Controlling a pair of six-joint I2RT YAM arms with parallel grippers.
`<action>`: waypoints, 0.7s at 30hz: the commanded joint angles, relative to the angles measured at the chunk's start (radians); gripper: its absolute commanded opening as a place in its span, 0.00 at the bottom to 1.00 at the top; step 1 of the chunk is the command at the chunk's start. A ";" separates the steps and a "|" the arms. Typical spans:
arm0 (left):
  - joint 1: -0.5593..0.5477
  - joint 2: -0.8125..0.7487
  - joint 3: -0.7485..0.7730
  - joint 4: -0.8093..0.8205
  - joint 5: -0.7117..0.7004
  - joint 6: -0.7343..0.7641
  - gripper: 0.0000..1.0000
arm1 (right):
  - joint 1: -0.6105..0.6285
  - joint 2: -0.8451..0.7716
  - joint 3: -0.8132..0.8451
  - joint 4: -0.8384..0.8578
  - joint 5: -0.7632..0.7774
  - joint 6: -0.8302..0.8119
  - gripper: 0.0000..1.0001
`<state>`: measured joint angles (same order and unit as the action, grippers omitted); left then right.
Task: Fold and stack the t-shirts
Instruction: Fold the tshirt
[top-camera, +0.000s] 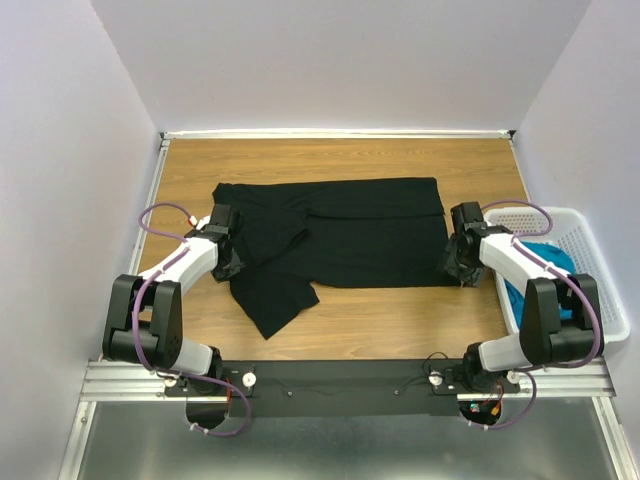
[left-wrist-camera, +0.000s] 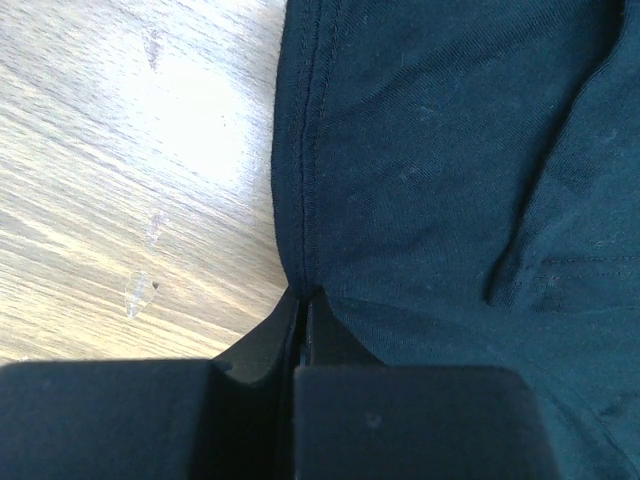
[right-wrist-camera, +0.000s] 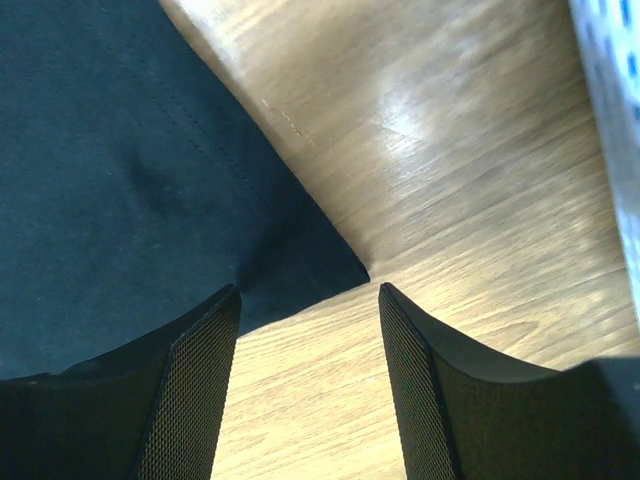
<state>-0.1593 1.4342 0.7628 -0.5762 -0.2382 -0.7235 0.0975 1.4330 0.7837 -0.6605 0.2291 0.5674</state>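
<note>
The black t-shirt (top-camera: 340, 235) lies spread on the wooden table, partly folded, one sleeve sticking out toward the near left. My left gripper (top-camera: 232, 258) is shut on the shirt's left edge; the left wrist view shows the jaws closed on the hemmed seam (left-wrist-camera: 303, 200). My right gripper (top-camera: 458, 265) is open, low over the shirt's near right corner (right-wrist-camera: 330, 262), which lies between and just beyond the fingertips, ungripped. The teal-blue t-shirt (top-camera: 548, 262) lies bunched in the white basket, partly hidden by my right arm.
The white lattice basket (top-camera: 590, 250) stands at the table's right edge, close to my right arm; its wall shows in the right wrist view (right-wrist-camera: 612, 110). Bare wood (top-camera: 400, 320) lies between the shirt and the near rail. Walls enclose the back and sides.
</note>
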 joint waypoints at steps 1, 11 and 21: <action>0.001 -0.020 0.024 -0.024 -0.013 0.015 0.01 | -0.042 -0.025 -0.050 0.022 0.010 0.043 0.64; 0.006 -0.031 0.018 -0.034 -0.013 0.018 0.01 | -0.093 -0.060 -0.116 0.114 -0.048 0.049 0.59; 0.105 -0.095 -0.004 -0.060 -0.010 0.021 0.01 | -0.093 -0.034 -0.139 0.170 -0.126 0.072 0.57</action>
<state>-0.0814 1.3792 0.7624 -0.6018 -0.2329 -0.7071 0.0227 1.3800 0.6903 -0.5301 0.1467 0.5957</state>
